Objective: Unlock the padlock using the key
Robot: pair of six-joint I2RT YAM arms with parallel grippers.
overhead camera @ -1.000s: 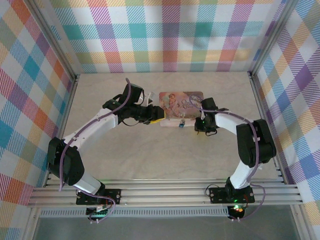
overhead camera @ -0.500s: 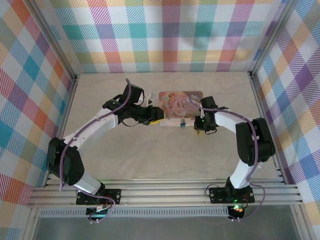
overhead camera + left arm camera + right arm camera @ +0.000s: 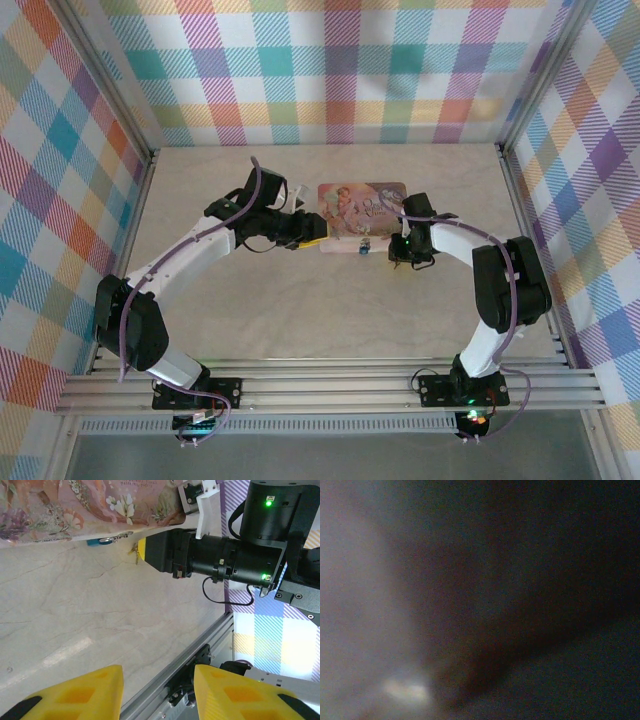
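Between the two claws: the padlock (image 3: pixel 94 542), tiny and blue with a silvery shackle, hangs on the near side of the pink box (image 3: pixel 75 510).
Left claw (image 3: pixel 157 692): its yellow fingers are spread apart, with bare table between them and nothing pinched. The padlock lies well ahead of it, off to one side.
Right claw (image 3: pixel 141 548): a black body ending in a yellow tip, held low over the table and aimed at the padlock. Whether its jaws are spread or pinching cannot be told.
Key (image 3: pixel 134 553): a thin metal speck right at the right claw's yellow tip, between that tip and the padlock, near the padlock but apart from it. Whether the claw grips it cannot be told.
Pink box: flowered picture on its lid, lying flat just beyond both claw tips.
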